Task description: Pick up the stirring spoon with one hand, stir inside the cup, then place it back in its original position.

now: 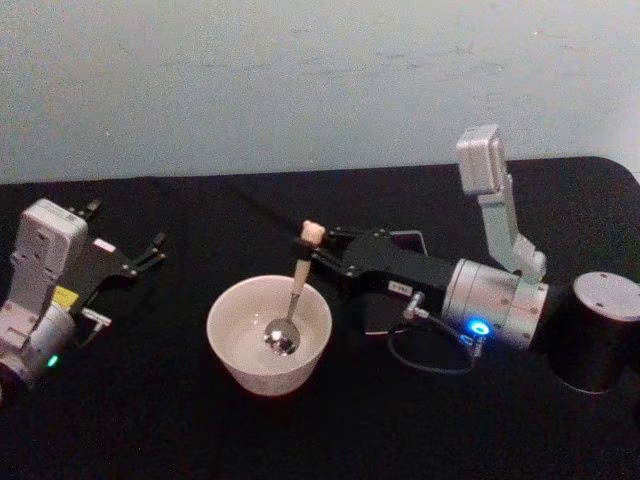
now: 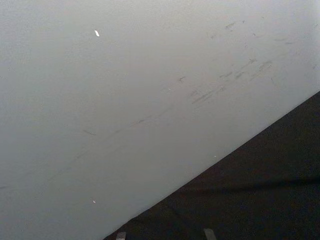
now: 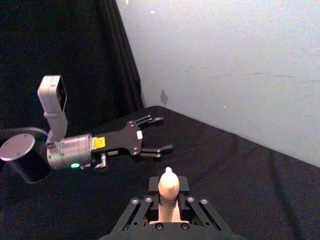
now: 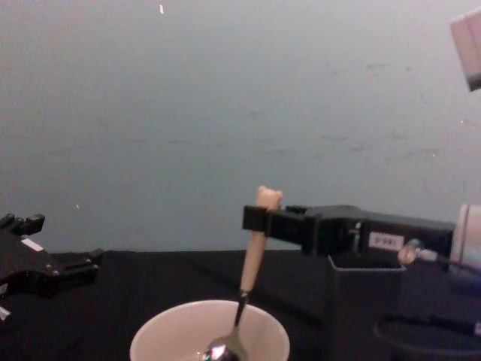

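Note:
The stirring spoon [image 1: 297, 290] stands nearly upright with its shiny bowl down inside the cream-white cup [image 1: 226, 340] at the table's middle. My right gripper [image 1: 312, 250] reaches in from the right and is shut on the beige handle just under its bear-head top. In the chest view the spoon [image 4: 252, 256] leans slightly, its bowl in the cup [image 4: 161, 335], with the right gripper [image 4: 259, 218] clamped on the handle. The right wrist view shows the handle's tip [image 3: 168, 186] between the fingers. My left gripper [image 1: 125, 240] rests open at the far left, away from the cup.
A dark grey square holder [image 4: 364, 304] stands just behind and below my right gripper, right of the cup. A loose cable [image 1: 425, 350] loops under the right wrist. A black cloth [image 1: 150, 430] covers the table, with a pale wall behind.

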You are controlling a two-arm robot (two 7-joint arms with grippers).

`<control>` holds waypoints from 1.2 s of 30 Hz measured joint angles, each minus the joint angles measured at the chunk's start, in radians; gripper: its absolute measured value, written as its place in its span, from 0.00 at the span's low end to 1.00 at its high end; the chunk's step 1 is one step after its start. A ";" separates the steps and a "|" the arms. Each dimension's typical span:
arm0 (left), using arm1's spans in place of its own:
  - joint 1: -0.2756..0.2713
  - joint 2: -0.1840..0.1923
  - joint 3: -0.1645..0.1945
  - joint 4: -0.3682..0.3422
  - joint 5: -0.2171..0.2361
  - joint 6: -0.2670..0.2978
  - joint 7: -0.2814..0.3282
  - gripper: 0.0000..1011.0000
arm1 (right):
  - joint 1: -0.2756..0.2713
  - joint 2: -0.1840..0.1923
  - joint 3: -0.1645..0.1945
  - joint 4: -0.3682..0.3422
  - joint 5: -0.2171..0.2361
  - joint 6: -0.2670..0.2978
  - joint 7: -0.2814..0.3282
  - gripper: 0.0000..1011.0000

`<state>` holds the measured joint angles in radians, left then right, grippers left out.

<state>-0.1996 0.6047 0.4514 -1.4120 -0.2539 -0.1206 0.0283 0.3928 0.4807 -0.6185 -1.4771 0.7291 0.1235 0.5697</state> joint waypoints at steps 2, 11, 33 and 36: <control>0.000 0.000 0.000 0.000 0.000 0.000 0.000 0.99 | 0.003 -0.008 -0.011 0.005 -0.019 -0.006 0.003 0.21; 0.000 0.000 0.000 0.000 0.000 0.000 0.000 0.99 | 0.018 -0.057 -0.049 0.038 -0.100 -0.018 -0.010 0.21; 0.000 0.000 0.000 0.000 0.000 0.000 0.000 0.99 | 0.081 -0.179 -0.028 0.183 -0.214 -0.037 -0.077 0.21; 0.000 0.000 0.000 0.000 0.000 0.000 0.000 0.99 | 0.081 -0.178 -0.015 0.187 -0.220 -0.038 -0.081 0.21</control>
<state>-0.1995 0.6047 0.4513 -1.4120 -0.2539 -0.1205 0.0282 0.4739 0.3032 -0.6331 -1.2902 0.5087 0.0860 0.4883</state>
